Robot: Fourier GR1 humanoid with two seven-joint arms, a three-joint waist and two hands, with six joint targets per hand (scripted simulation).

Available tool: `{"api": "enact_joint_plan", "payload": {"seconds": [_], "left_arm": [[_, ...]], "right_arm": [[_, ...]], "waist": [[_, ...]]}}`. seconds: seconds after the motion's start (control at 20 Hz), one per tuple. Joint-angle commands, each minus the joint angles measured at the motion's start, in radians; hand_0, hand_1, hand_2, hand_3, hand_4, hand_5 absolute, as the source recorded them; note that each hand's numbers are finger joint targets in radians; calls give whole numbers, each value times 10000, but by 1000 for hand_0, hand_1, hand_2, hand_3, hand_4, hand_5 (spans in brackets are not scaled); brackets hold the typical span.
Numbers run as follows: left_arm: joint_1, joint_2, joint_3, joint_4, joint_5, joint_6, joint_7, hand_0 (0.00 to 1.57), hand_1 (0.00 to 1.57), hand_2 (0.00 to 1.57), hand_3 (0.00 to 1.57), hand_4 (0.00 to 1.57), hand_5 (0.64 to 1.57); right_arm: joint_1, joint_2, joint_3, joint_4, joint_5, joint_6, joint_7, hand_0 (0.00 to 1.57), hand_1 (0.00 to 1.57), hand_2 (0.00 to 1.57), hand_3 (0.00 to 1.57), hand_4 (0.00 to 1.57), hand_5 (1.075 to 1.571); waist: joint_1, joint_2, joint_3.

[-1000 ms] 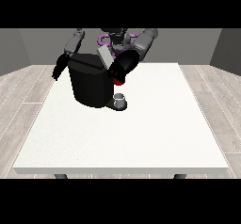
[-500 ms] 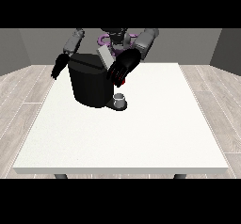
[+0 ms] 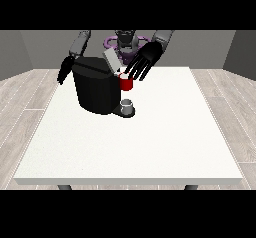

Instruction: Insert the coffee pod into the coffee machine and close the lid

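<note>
Black coffee machine [image 3: 97, 89] stands on the white table [image 3: 150, 142], lid [image 3: 111, 59] raised. Robot hand at the view's right [image 3: 142, 62] hovers just above the machine's front, fingers spread, holding nothing. A red thing at the machine [image 3: 126, 83]; a grey thing [image 3: 127, 105] at its base. Pod not confirmed. Lid closing appears outstanding.

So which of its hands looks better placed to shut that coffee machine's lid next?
Probably its left, the hand at the view's right: fingers spread, just beside the raised lid and a red thing at the machine. The other hand hangs beside the coffee machine.
</note>
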Motion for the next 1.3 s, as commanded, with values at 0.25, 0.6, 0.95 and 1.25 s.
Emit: {"api": "enact_joint_plan", "payload": {"seconds": [0.25, 0.6, 0.95, 1.25], "left_arm": [[1792, -1631, 829, -459, 1561, -226, -296, 0, 0, 130, 0, 0, 1571], [4119, -3980, 3252, -247, 4824, -264, -983, 0, 0, 0, 0, 0, 1571], [6799, -4006, 3047, -354, 5033, -451, -1322, 0, 0, 0, 0, 372, 1571], [7449, -4158, 2991, -380, 5239, -317, -845, 0, 0, 0, 0, 414, 1571]], "right_arm": [[1401, -203, -519, 866, -403, 245, -163, 0, 0, 0, 0, 0, 1571], [2616, -221, -832, 1152, -396, -72, -454, 0, 0, 0, 0, 0, 1571], [3411, -132, -360, 377, -529, 627, -158, 0, 0, 0, 0, 0, 1571], [2692, 441, 302, -762, -1032, 1433, -76, 0, 0, 0, 0, 0, 1571]], "waist": [[1323, -2220, -20], [2721, -3707, -43], [2754, -5216, -19], [2905, -5987, -15]]}}
